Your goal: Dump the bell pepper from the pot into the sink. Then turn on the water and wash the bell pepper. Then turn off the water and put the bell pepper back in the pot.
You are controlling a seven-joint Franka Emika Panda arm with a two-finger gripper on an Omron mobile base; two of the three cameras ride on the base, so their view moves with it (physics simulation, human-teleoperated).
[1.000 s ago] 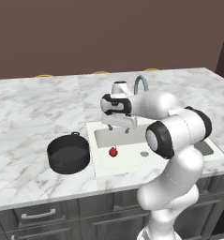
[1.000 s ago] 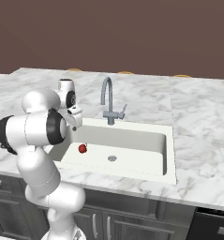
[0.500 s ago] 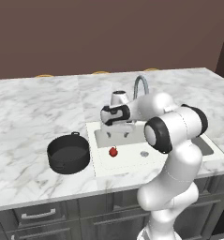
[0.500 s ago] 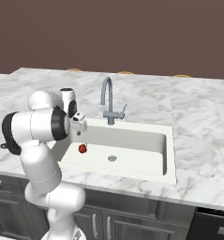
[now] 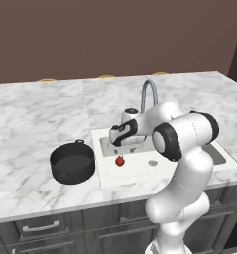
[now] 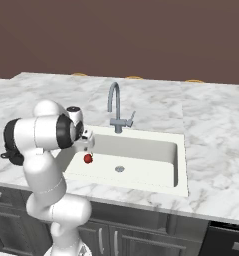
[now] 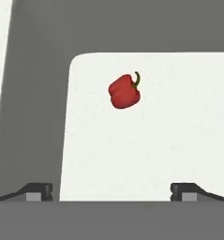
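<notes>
The small red bell pepper (image 5: 120, 160) lies on the white floor of the sink (image 5: 140, 167), near its left end. It is also in the right base view as the bell pepper (image 6: 88, 158) in the sink (image 6: 146, 172). My gripper (image 5: 116, 142) hangs just above it, open and empty, at the sink's left wall. In the hand view the bell pepper (image 7: 125, 92) lies ahead of my gripper (image 7: 112, 192), stem pointing up-right, apart from both fingertips (image 7: 38, 191). The black pot (image 5: 72, 162) stands upright on the marble to the left of the sink.
A curved metal faucet (image 5: 148, 97) rises behind the sink, with its handle (image 6: 128, 119) at the base; no water shows. The round drain (image 6: 120, 169) sits mid-basin. White marble counter (image 5: 35, 119) surrounds the sink.
My hand has come down and forward from faucet height into the left end of the sink, toward the bell pepper. The pepper and pot have not moved.
</notes>
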